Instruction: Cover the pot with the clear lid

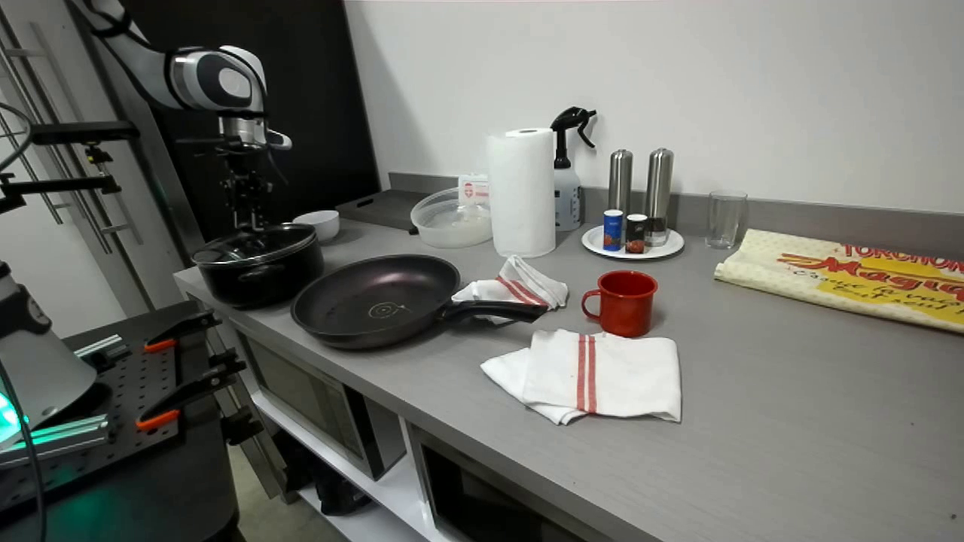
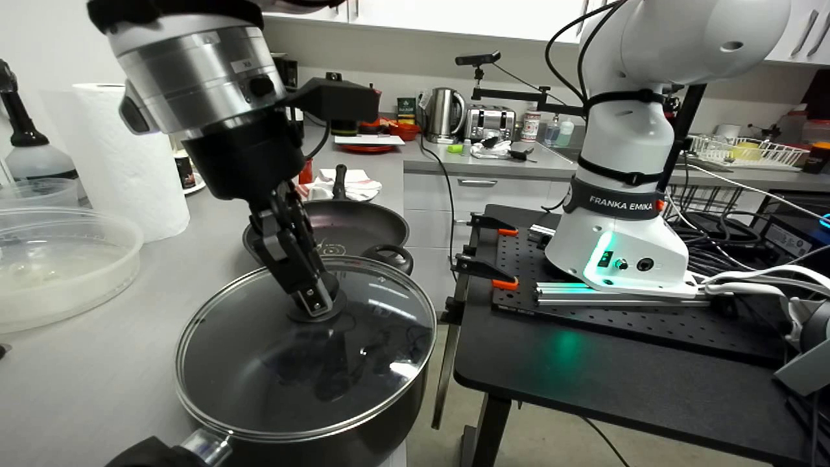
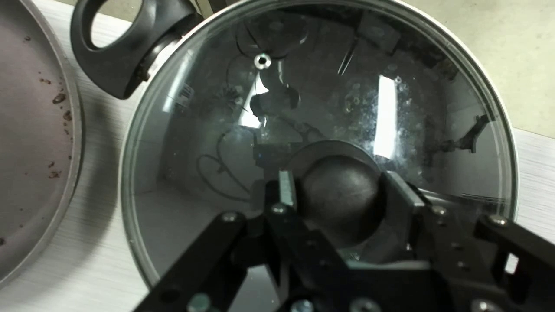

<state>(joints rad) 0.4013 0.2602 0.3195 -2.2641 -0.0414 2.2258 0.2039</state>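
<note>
"Looking for the clear lid (image 2: 305,383)?"

"Sits on the pot (image 1: 260,284) in both exterior views, the tool (image 3: 339,186) opening around its knob."

"And from the wrist alone?"

"Shows brown specks (image 3: 59,98) in the frying pan (image 3: 26,130) alongside."

The white arm (image 2: 629,136) has black cables (image 2: 548,55), the black hand (image 3: 341,190) silver screws (image 3: 279,209).

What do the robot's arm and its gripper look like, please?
The arm is white and rounded, with a silver wrist collar, black straps and black cables. Its base glows green beneath a dark band marked FRANKA EMIKA. The gripper is black, with small screws and pale, flat fingertips.
</note>
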